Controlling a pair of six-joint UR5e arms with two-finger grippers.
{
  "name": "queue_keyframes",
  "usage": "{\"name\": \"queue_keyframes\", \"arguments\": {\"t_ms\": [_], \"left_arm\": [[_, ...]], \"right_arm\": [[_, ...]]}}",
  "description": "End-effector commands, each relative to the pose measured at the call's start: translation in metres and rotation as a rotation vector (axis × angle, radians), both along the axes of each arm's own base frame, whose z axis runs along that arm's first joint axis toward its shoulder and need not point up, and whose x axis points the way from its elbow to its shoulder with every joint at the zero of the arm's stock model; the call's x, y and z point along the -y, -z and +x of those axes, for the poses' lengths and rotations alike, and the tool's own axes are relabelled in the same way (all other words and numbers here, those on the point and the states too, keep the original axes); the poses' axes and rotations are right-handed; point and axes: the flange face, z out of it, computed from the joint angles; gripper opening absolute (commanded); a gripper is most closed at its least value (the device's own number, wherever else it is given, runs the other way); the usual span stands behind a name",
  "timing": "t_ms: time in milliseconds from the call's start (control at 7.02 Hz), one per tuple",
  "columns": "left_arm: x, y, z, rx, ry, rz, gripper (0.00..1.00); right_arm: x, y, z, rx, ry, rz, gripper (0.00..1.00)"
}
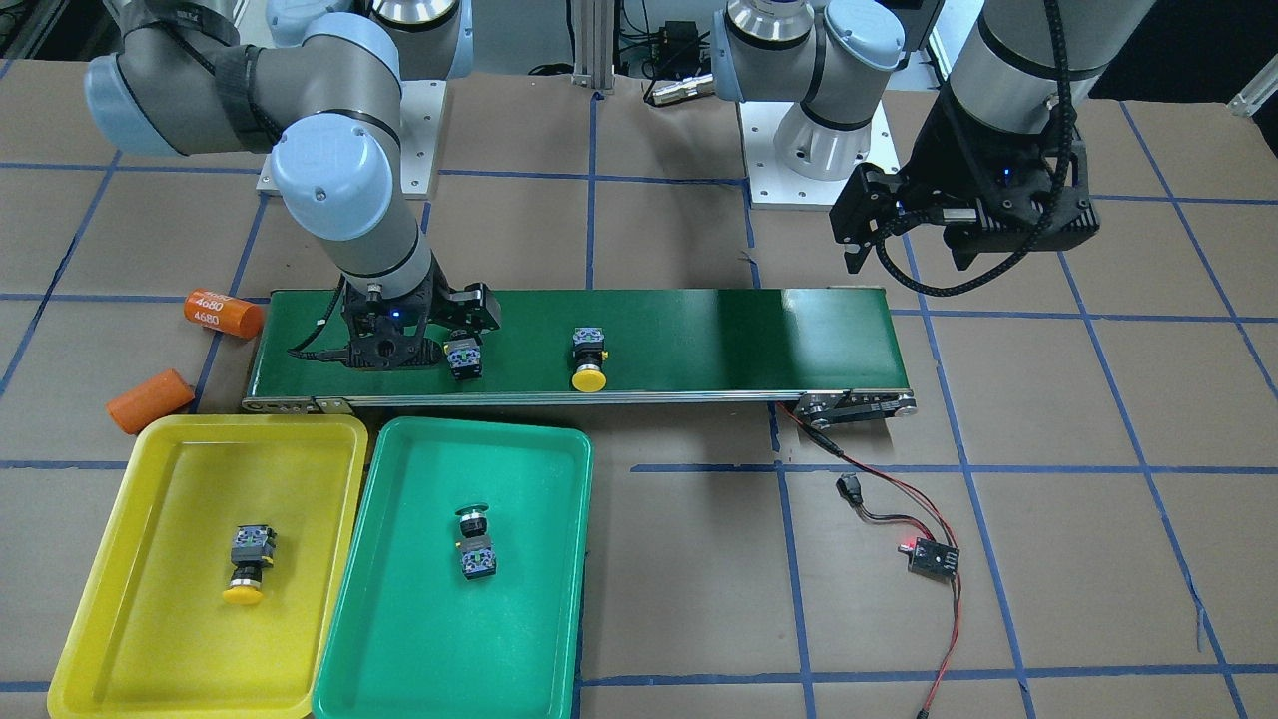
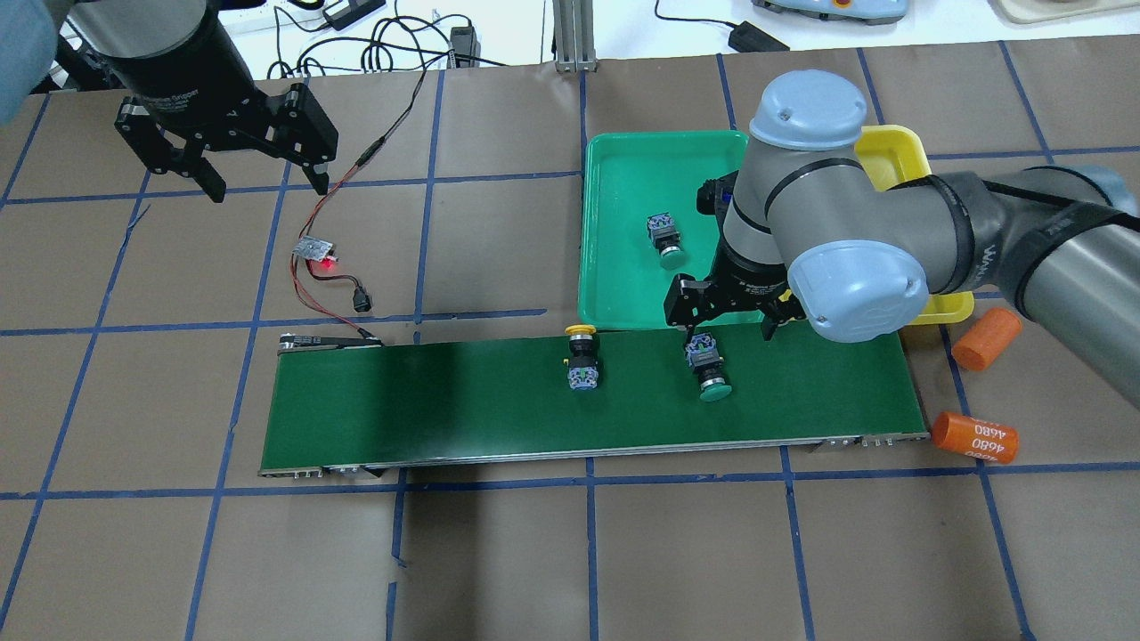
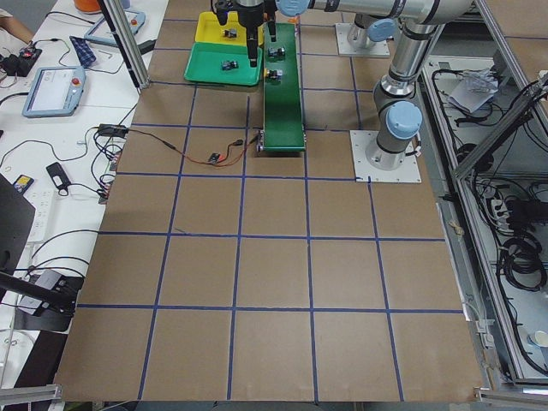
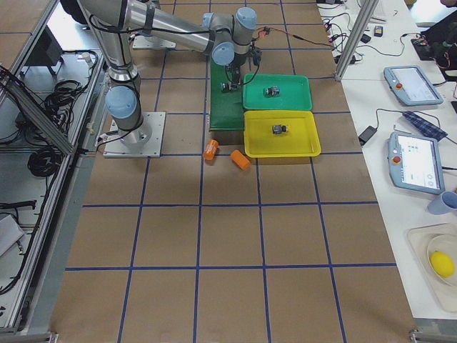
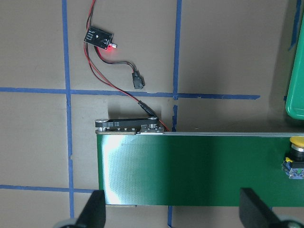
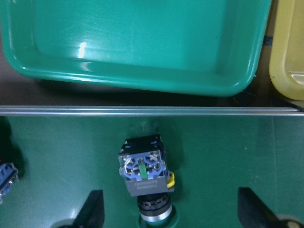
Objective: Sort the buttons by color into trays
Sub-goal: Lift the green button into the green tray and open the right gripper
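**Right arm poised over the green button on the belt**

The right gripper (image 2: 726,330) hangs with its fingers spread wide above the green-capped button (image 6: 143,173). That button lies on its side on the conveyor belt (image 2: 445,401), toward the bench's right end and just beside the green tray (image 2: 623,144). In the wrist view the button sits slightly off-centre between the fingers, so a small shift along the belt before dropping straight down looks wise. It should probably close on the square body rather than the round cap, then lift clear of the tray's rim. The left gripper (image 2: 267,187), also open, hovers empty near the bench's far-left corner. A yellow-capped button (image 2: 581,356) waits mid-belt. The green tray and the yellow tray (image 1: 150,619) each hold one matching button.
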Motion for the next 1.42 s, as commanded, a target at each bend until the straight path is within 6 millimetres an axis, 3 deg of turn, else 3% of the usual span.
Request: {"name": "queue_keyframes", "arguments": {"t_ms": [0, 142, 285, 427, 570, 855, 1139, 1282], "left_arm": [[0.001, 0.001, 0.000, -0.001, 0.000, 0.002, 1.00], [0.001, 0.002, 0.000, -0.001, 0.000, 0.003, 1.00], [0.000, 0.001, 0.000, -0.001, 0.000, 0.002, 1.00], [0.000, 0.000, 0.000, -0.001, 0.000, 0.000, 1.00], [0.000, 0.001, -0.001, -0.001, 0.002, 0.002, 1.00], [0.000, 0.001, -0.001, -0.001, 0.002, 0.002, 1.00], [0.000, 0.000, -0.001, -0.002, 0.000, -0.001, 1.00], [0.000, -0.001, -0.001, -0.002, 0.002, -0.003, 1.00]], "right_arm": [[0.007, 0.028, 0.001, -0.011, -0.001, 0.043, 1.00], [0.009, 0.036, 0.000, -0.019, 0.004, 0.059, 0.98], [0.008, 0.038, 0.000, -0.022, 0.008, 0.067, 0.39], [0.007, 0.037, 0.000, -0.024, 0.006, 0.073, 0.05], [0.007, 0.035, 0.000, -0.026, 0.006, 0.071, 0.00], [0.009, 0.027, -0.003, -0.025, 0.013, 0.053, 0.00], [0.023, -0.007, -0.016, -0.088, 0.013, -0.033, 0.00], [0.041, -0.024, -0.016, -0.071, 0.025, -0.086, 0.00]]}}
